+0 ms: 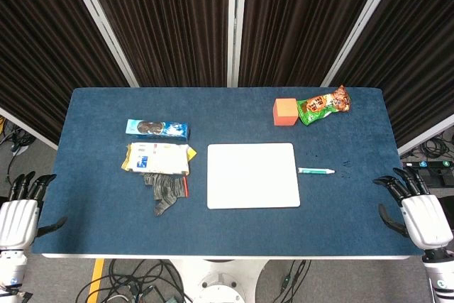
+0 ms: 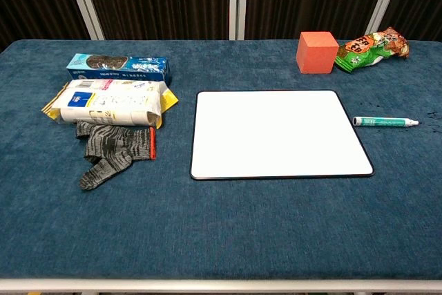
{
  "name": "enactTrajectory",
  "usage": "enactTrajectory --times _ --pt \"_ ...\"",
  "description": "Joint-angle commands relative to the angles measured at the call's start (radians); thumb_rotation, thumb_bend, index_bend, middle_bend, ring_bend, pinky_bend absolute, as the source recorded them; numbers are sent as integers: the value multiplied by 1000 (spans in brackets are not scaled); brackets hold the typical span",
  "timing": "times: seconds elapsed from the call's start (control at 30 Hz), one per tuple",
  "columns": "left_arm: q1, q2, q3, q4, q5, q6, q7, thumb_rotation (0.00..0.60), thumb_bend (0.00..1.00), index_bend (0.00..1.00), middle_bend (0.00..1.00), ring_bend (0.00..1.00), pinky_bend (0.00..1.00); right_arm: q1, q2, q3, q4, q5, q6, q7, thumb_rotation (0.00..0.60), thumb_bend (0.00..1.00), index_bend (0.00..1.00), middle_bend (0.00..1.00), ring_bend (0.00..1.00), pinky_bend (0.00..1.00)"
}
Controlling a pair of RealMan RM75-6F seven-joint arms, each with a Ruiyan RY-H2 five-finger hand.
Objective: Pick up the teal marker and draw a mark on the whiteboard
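The teal marker [image 1: 316,171] [image 2: 385,121] lies flat on the blue cloth, just right of the whiteboard [image 1: 252,175] [image 2: 278,133], pointing left to right. The whiteboard is blank and lies in the middle of the table. My right hand [image 1: 417,208] hovers above the table's right edge, fingers apart, holding nothing, well to the right of the marker. My left hand [image 1: 21,207] hovers above the left edge, fingers spread and empty. Neither hand shows in the chest view.
An orange cube [image 1: 284,112] and a green snack bag [image 1: 323,105] sit at the back right. Left of the board lie a blue cookie box [image 1: 157,129], a yellow-white packet [image 1: 157,158] and a grey glove [image 1: 166,191]. Cables lie on the floor below.
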Motion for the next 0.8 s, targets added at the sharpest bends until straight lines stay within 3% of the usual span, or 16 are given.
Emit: enactTrajectory --times 0.03,0.2,0.33,0.4,0.57,0.8 --pt "-3 2 0 -2 -7 -10 5 600 93 159 158 38 40 6 -3 5 -1 3 -11 -2 600 354 260 283 105 71" --pt "-3 3 -1 -5 -8 -6 6 600 93 159 159 38 40 14 -10 11 -8 4 -27 -14 600 342 259 287 106 70" --pt "-4 -1 -3 -1 -6 -5 0 600 93 159 158 38 40 33 -42 39 -36 40 -56 -90 600 151 253 295 111 70" --pt "-6 -4 -3 2 -6 -7 -4 600 93 159 158 38 40 59 -60 54 -52 72 -108 -158 600 123 243 297 112 70" --pt "-11 -11 -2 21 -11 -19 -27 600 93 159 158 38 40 169 -157 113 -25 226 -315 -315 600 183 239 300 112 70" --pt "-13 -15 -5 49 -27 -34 -60 600 93 159 158 38 40 325 -343 175 163 417 -551 -435 600 212 300 330 116 70"
